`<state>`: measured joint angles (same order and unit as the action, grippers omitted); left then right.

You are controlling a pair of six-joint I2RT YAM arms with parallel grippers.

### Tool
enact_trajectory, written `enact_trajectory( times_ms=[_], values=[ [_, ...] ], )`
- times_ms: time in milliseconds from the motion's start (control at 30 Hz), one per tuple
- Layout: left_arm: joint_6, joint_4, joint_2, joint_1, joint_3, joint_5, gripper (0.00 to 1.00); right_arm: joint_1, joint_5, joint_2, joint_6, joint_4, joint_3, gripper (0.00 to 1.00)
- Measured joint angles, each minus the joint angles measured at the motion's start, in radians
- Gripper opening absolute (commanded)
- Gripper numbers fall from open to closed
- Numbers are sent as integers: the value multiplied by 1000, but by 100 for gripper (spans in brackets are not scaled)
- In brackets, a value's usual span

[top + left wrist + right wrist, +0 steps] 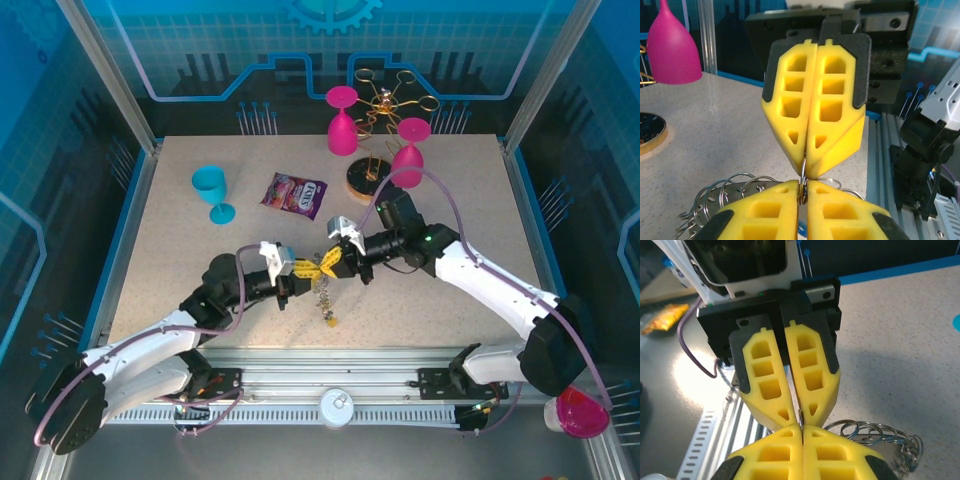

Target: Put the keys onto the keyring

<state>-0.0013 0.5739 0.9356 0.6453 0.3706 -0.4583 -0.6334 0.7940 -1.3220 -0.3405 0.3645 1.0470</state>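
The left gripper (802, 196) and right gripper (806, 167) are meeting tip to tip above the near middle of the table (180, 270), which is showing a speckled beige, matte top. Both are wearing wedge-shaped yellow fingers (790, 100) moulded with rectangular pockets and backed in black. Each gripper's jaws are pressing almost fully together, pinching the thin grey wire of the keyring (803, 175) between them. The keyring is hanging between the two tips, clear of the table. A cluster of bright silver split rings (875, 432) is fanning out beside the fingertips, smooth and glossy. The keys (324, 297) are dangling beneath the pinch point as a small metallic bunch, with a yellow tag (331, 321) sitting lowest.
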Motion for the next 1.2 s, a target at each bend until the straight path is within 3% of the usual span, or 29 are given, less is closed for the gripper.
enact_trajectory(
  times_ms=[233, 400, 500, 533, 633, 667, 867, 1200],
  values=[
    [77, -211, -11, -1, 73, 24, 18, -62, -170, -48, -116, 207, 127, 0],
    [116, -290, -2, -1, 90, 10, 2, -98, -241, -82, -165, 291, 174, 0],
    [140, -308, 8, -1, 100, -7, 0, -105, -261, -93, -182, 328, 197, 0],
    [140, -307, 9, -1, 100, -12, 0, -105, -259, -93, -183, 333, 198, 2],
    [143, -301, 9, -2, 100, -18, 0, -87, -225, -80, -151, 303, 176, 28],
    [143, -299, 9, -2, 100, -18, 0, -77, -201, -67, -135, 275, 156, 29],
    [141, -237, 6, -5, 90, -19, 0, 15, -70, 45, -23, 112, 23, 29],
    [131, -150, 5, -6, 65, -60, 0, 15, -33, 33, 31, 21, -18, 24]
  ],
)
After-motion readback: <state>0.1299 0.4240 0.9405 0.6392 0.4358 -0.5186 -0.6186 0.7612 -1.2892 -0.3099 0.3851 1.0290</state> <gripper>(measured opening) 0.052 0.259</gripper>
